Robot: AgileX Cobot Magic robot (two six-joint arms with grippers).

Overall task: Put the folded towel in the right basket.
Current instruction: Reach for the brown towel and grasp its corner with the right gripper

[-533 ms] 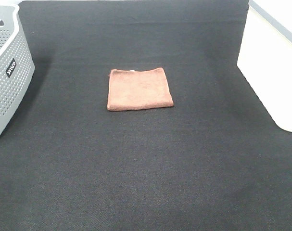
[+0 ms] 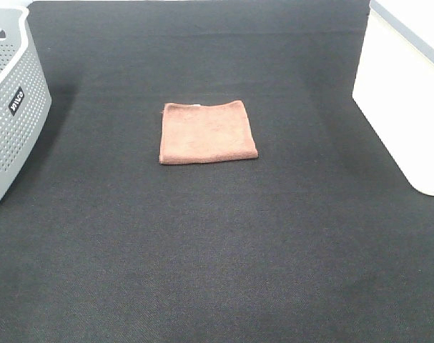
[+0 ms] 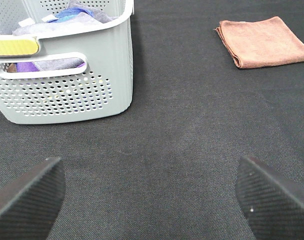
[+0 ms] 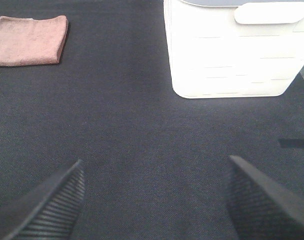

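Brown folded towel [image 2: 208,133] lies flat at frame centre on the desk [image 2: 202,250], well apart from the white right basket [image 2: 406,107] at the right edge; with left tool [image 3: 149,197] and right tool [image 4: 154,200] both wide and empty, we judge a one-layer pinch could unfold it.

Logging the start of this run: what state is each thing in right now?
folded towel: lying flat, not held
grey basket: upright, cloths inside
white basket: upright, inside not visible
left gripper: open, empty
right gripper: open, empty
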